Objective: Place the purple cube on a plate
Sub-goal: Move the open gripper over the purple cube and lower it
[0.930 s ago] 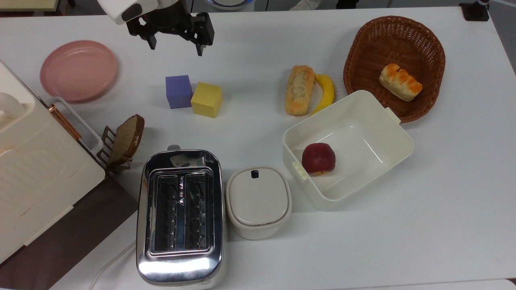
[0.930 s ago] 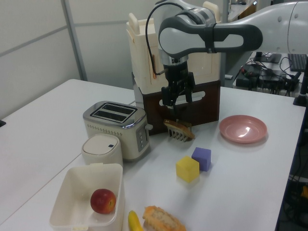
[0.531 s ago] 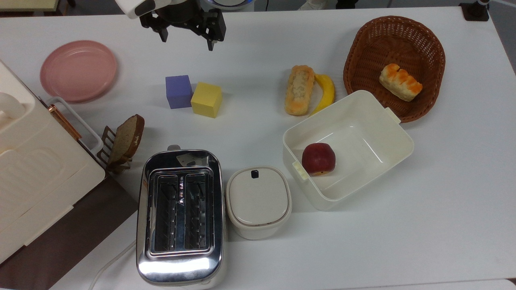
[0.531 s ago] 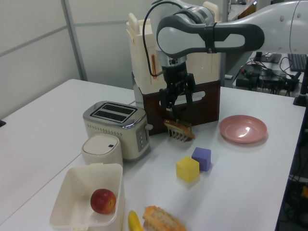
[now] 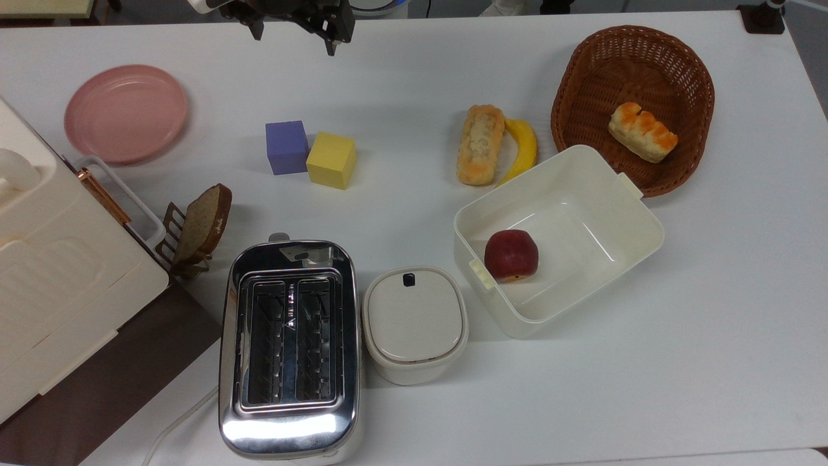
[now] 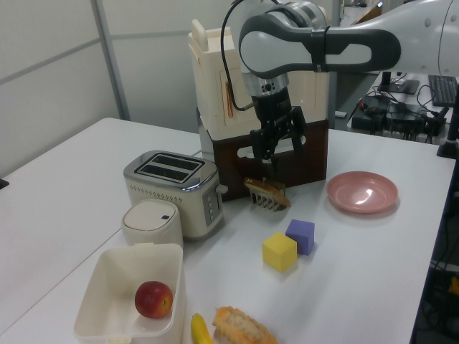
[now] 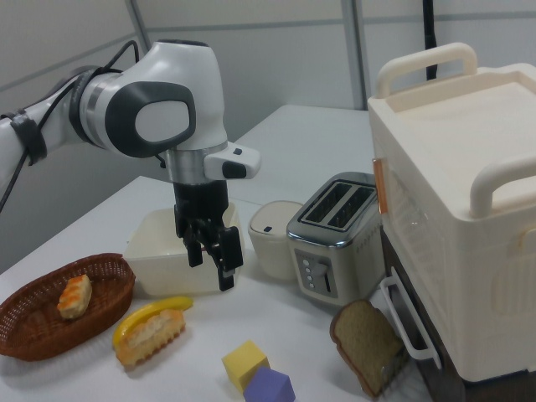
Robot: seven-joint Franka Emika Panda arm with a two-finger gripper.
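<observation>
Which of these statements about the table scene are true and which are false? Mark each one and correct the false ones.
1. The purple cube sits on the table beside the yellow cube. True.
2. The plate already holds the purple cube. False: the plate is bare and the cube is on the table.
3. The gripper hangs in the air with its fingers open, holding nothing. True.
4. The apple lies in the wicker basket. False: it lies in the white container; the basket holds a bread roll.
5. The banana lies next to a long bread. True.
</observation>
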